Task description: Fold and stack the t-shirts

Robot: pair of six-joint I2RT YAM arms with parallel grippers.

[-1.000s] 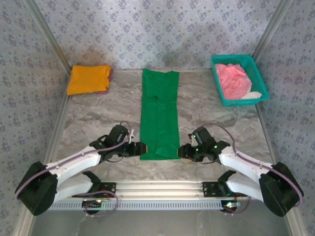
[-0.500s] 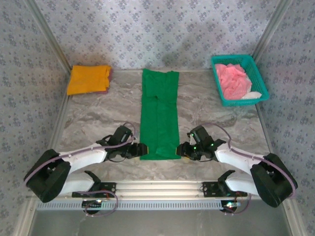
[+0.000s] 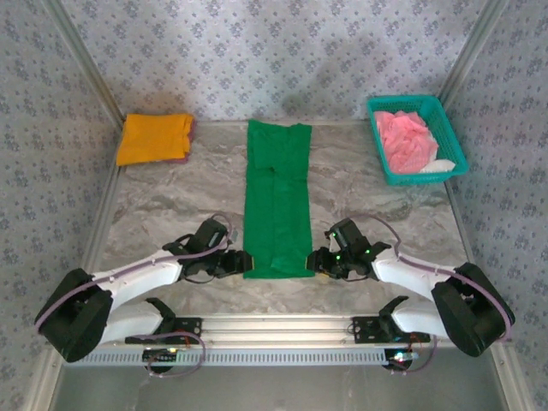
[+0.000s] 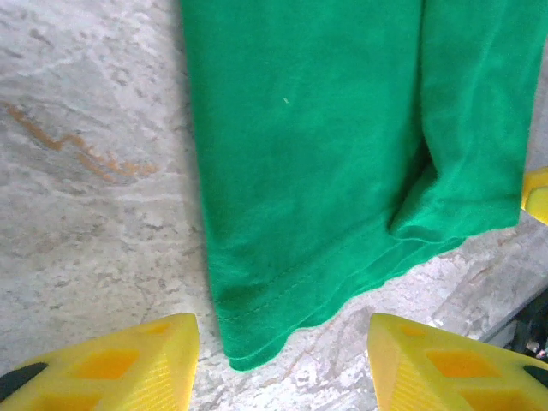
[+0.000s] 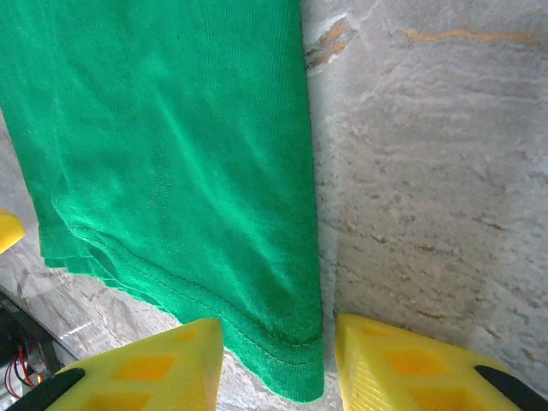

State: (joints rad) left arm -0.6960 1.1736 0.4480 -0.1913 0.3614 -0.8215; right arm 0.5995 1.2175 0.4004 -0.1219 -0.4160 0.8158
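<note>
A bright green t-shirt [image 3: 277, 193] lies on the table folded into a long narrow strip, its hem toward the arms. My left gripper [image 3: 246, 261] sits at the hem's left corner, which lies between its open yellow fingers [image 4: 111, 368]; in the left wrist view that gripper [image 4: 282, 368] hovers over the green t-shirt [image 4: 325, 163]. My right gripper [image 3: 312, 263] straddles the hem's right corner. Seen from the right wrist, this gripper [image 5: 278, 368] stands open with the green t-shirt [image 5: 171, 163] corner between its fingers [image 5: 402, 368]. A folded orange-yellow t-shirt [image 3: 154, 137] lies at the back left. A pink t-shirt [image 3: 404, 141] is crumpled in the basket.
A teal mesh basket [image 3: 449, 133] stands at the back right against the wall. Patterned walls enclose the marble table [image 3: 171, 205] on three sides. A metal rail [image 3: 274, 330] runs along the near edge between the arm bases.
Both grippers have stayed at the green t-shirt's hem corners and narrowed slightly. The shirts have not moved.
</note>
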